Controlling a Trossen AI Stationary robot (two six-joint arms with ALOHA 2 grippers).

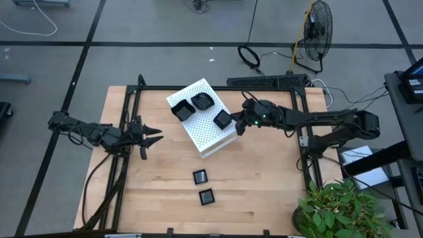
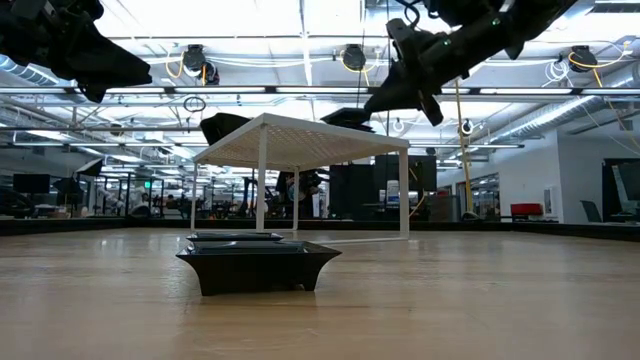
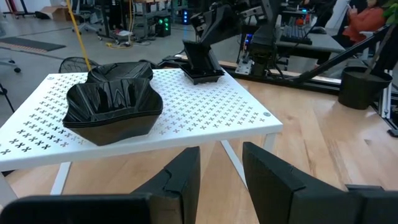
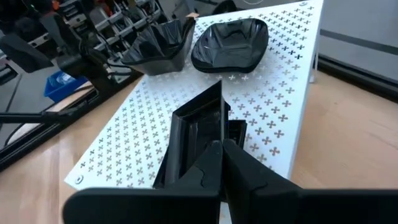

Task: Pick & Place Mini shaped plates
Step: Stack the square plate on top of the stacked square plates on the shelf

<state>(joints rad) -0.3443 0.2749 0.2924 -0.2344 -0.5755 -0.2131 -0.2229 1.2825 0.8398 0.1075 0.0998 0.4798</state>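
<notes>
Setting: pale wooden table [image 1: 158, 198] with a black frame around it; grey floor, cables and a fan beyond, a potted plant at one corner.
Stand: white perforated box [image 1: 206, 132] standing on thin legs mid-table, its flat top peppered with small cross-shaped holes.
My right gripper [image 4: 221, 151]: fingers pressed together on the raised rim of a square plate [image 1: 223, 119], at the edge of the box top nearest my right arm. In the right wrist view the plate sits tilted, one side up in my grip, its far side close to the surface.
My left gripper [image 3: 221, 163]: waiting over the table just off the box's left side, fingers partly apart with nothing between them.
Already on the box: a wavy-edged plate [image 4: 157, 43] and a rounded plate [image 4: 230, 42], side by side near the far end, and a square plate beneath the one I hold.
Still on the table: two small square plates [image 1: 203, 187], one behind the other, well in front of the box.
Step, as I judge it: stacking this square plate on another on the box top.
Next move calls for: lowering it until the base lies flat, then parting my fingers and lifting straight off so the rim does not drag.
Materials: plates glossy black, hard, likely slick, with raised rims; box matt white.
</notes>
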